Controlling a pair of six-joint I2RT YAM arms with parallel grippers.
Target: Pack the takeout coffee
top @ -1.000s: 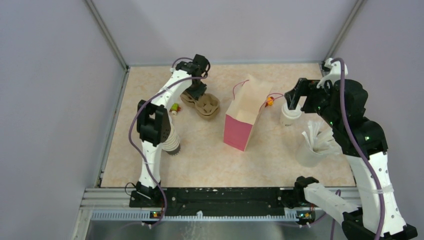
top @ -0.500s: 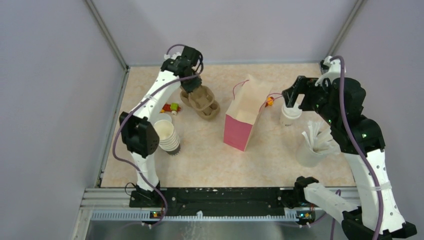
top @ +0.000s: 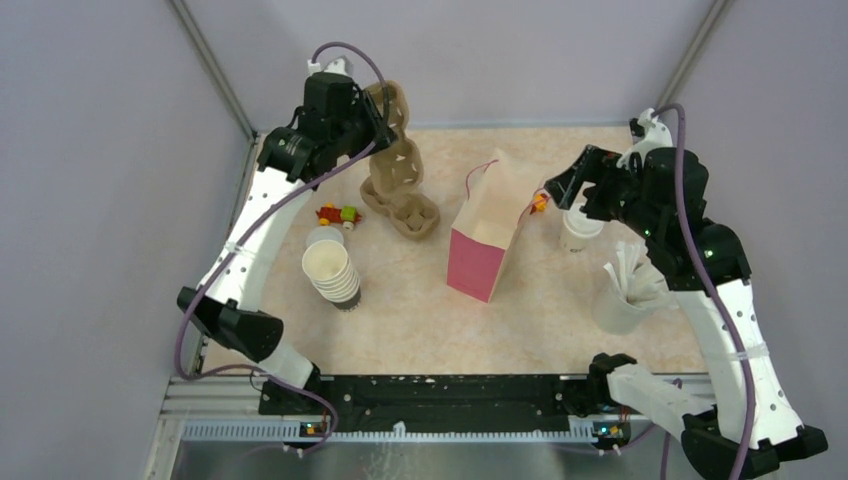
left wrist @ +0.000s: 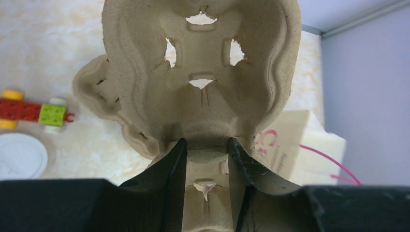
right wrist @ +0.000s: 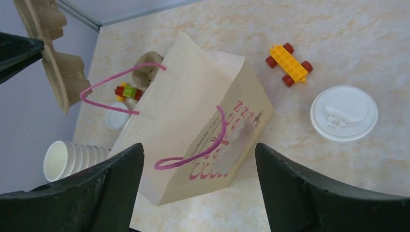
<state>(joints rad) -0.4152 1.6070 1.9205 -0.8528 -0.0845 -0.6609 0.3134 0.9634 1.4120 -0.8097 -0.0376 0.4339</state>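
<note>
The takeout coffee (top: 578,232), a small white cup with a round white lid (right wrist: 344,113), stands on the table right of the cream and pink paper bag (top: 488,228). My right gripper (top: 562,188) hovers open and empty above the bag's right side and the cup; in its wrist view (right wrist: 199,193) the bag (right wrist: 193,125) lies between the wide-apart fingers. My left gripper (top: 375,115) is raised at the back left, shut on a brown pulp cup carrier (top: 392,112). The carrier (left wrist: 203,82) hangs upright from the closed fingers (left wrist: 171,164).
A second pulp carrier (top: 405,208) lies on the table under the lifted one. Stacked lidless cups (top: 332,272), a loose lid (top: 325,236) and a red-green toy (top: 338,213) sit at the left. A yellow toy (right wrist: 288,64) lies near the coffee. A cup of white sticks (top: 625,295) stands at the right.
My left arm has lifted one carrier off the pile, up and toward the back left. My right gripper has drifted slightly left, still open above the cup.
</note>
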